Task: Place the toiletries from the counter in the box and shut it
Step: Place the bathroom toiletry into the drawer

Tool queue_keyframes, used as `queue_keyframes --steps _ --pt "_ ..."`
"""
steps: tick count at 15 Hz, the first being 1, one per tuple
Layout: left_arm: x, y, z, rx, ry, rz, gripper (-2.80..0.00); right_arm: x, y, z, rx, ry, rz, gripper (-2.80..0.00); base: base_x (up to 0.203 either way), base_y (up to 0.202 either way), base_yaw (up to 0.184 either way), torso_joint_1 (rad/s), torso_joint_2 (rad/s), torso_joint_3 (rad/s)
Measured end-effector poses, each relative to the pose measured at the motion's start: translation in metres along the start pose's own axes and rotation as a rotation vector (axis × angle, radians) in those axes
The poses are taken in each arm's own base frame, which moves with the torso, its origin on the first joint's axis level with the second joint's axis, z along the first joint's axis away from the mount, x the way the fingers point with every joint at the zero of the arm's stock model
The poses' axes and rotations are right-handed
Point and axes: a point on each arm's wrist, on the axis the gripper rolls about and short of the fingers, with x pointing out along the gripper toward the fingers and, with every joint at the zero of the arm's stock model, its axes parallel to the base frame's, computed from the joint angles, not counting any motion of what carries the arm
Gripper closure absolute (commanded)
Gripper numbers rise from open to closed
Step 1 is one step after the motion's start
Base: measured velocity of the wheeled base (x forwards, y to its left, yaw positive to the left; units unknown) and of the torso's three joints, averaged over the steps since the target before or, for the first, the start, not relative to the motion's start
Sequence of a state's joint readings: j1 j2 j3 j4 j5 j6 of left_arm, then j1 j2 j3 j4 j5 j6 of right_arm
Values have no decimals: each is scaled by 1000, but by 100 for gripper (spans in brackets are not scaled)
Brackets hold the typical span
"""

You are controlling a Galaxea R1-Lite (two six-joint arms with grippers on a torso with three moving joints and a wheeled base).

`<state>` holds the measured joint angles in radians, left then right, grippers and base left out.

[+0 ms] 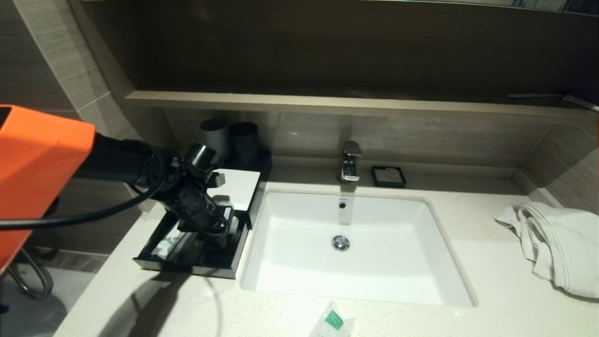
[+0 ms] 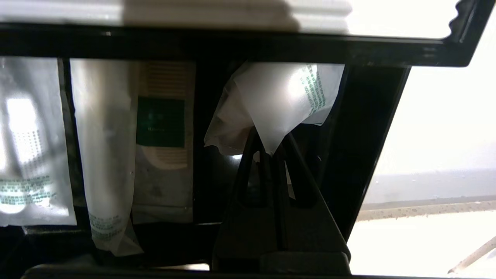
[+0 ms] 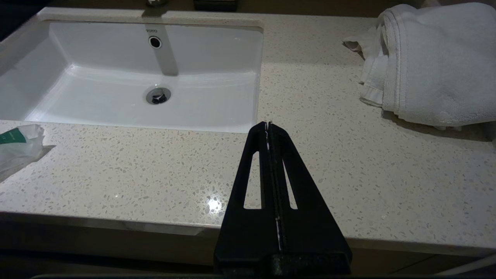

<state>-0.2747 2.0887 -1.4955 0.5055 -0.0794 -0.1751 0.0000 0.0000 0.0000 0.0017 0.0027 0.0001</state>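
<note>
The black box with a white top panel stands on the counter left of the sink, its drawer pulled out. My left gripper is down in the drawer. In the left wrist view it is shut on a corner of a white packet with green print, in the drawer's end compartment. Other packets lie in the drawer: a short sachet, a long thin pack and a pack with a green label. One packet lies on the counter in front of the sink, also in the right wrist view. My right gripper is shut and empty above the counter's front edge.
The white sink with its tap fills the middle. A white towel lies at the right. A small black soap dish sits behind the sink. Two dark cups stand behind the box, under a wooden shelf.
</note>
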Motion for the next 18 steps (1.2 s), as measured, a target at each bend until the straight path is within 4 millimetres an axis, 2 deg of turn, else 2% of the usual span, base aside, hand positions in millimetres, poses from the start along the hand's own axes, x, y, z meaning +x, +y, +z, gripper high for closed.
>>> queue_keyframes --steps 17,18 --pt "16 -2 25 2 -50 6 0 0 0 0 0 0 0 0 0 0 0 0 0 0" --pt "16 -2 25 2 -50 5 -280 0 0 0 0 0 0 0 0 0 0 0 0 0"
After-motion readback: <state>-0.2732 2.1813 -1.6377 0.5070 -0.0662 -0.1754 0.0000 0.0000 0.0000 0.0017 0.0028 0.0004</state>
